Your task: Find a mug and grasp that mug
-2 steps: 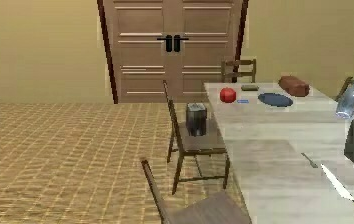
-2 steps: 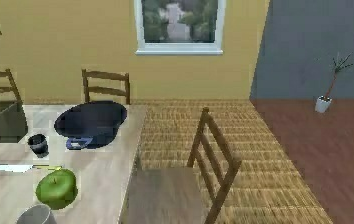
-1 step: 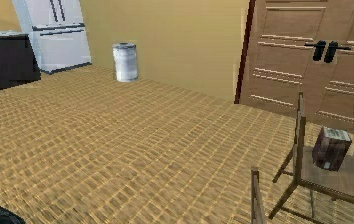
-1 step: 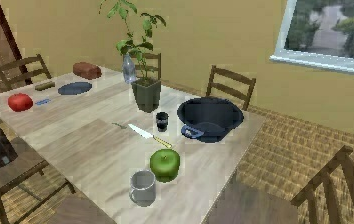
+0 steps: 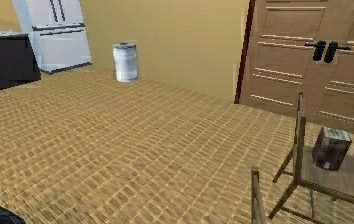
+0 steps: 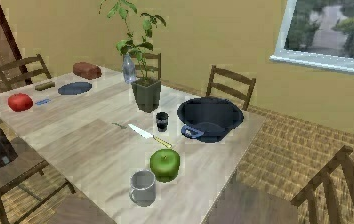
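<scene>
A grey mug stands upright near the front edge of a light wooden dining table in the arm side view. A green apple sits right beside it, up and to its right. A smaller dark cup stands farther out, near the table's middle, next to a large dark pot.
The table also holds a knife, a potted plant, a bottle, a blue plate, bread and a red object. Wooden chairs ring it. One chair carries a dark box. Ahead are open floor, a fridge, a metal bin and a brown door.
</scene>
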